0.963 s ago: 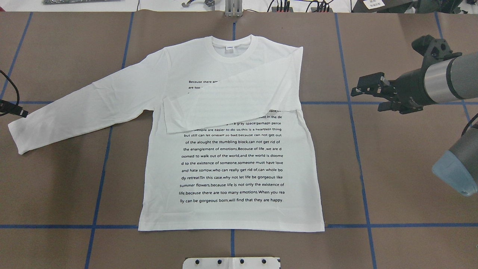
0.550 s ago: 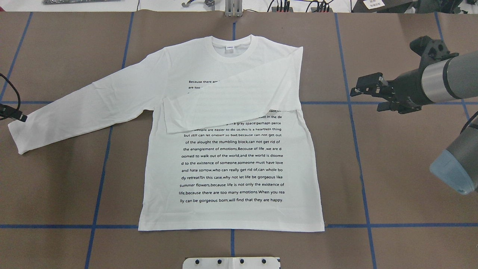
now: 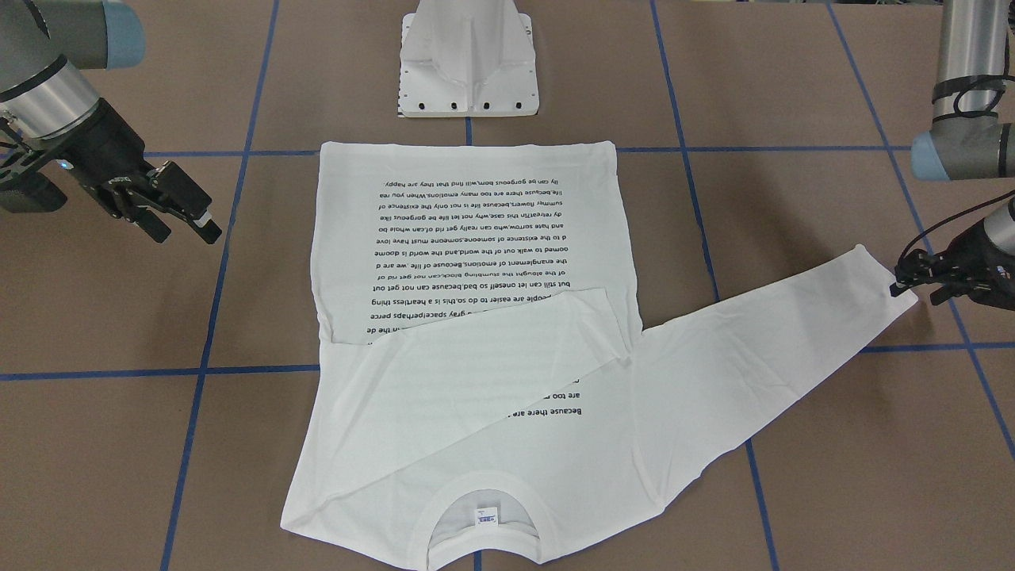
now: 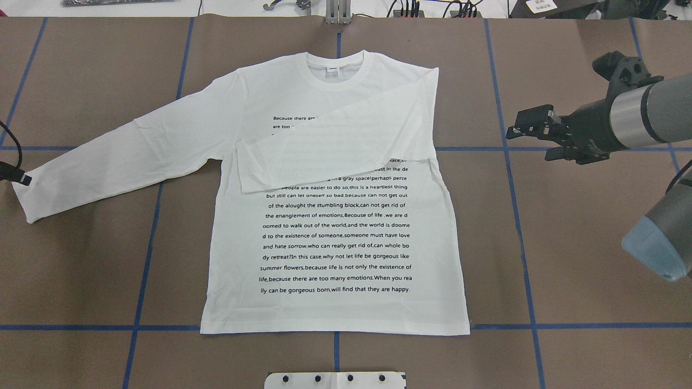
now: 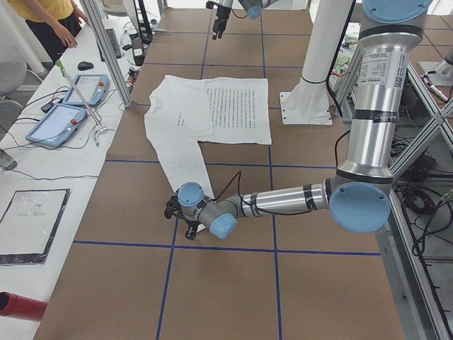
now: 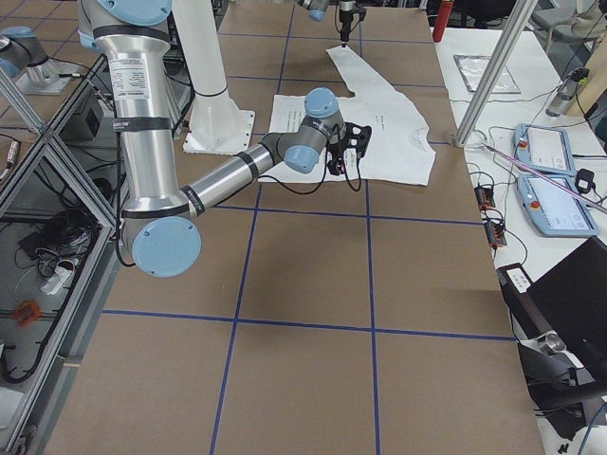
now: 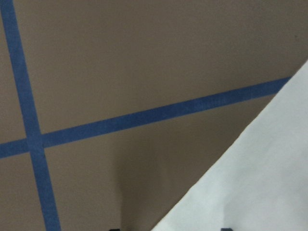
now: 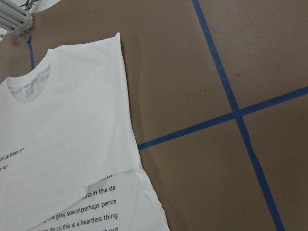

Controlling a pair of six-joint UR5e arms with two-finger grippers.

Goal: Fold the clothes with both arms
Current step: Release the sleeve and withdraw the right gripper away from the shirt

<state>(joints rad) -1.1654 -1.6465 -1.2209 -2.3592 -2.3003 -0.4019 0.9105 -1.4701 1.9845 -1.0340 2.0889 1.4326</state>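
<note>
Overhead exterior: left gripper (image 4: 24,179) slid down onto T-shirt cuff (image 4: 25,203), spread; right gripper (image 4: 532,140) spread, nearly unmoved.

shirt (image 4: 335,216): white matt cloth, faintly creased, ribbed collar (image 4: 338,85) | counter (image 4: 567,243): matt brown paper, blue tape (image 4: 81,327) lines | right arm (image 4: 649,111): brushed silver metal, smooth light-blue plastic caps (image 4: 651,254) | right hand (image 4: 532,138): matt black plastic | base (image 3: 468,63): smooth white

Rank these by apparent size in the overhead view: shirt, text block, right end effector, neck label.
Largest to smallest:
1. shirt
2. text block
3. right end effector
4. neck label
No two look alike; every gap is plain.
</note>
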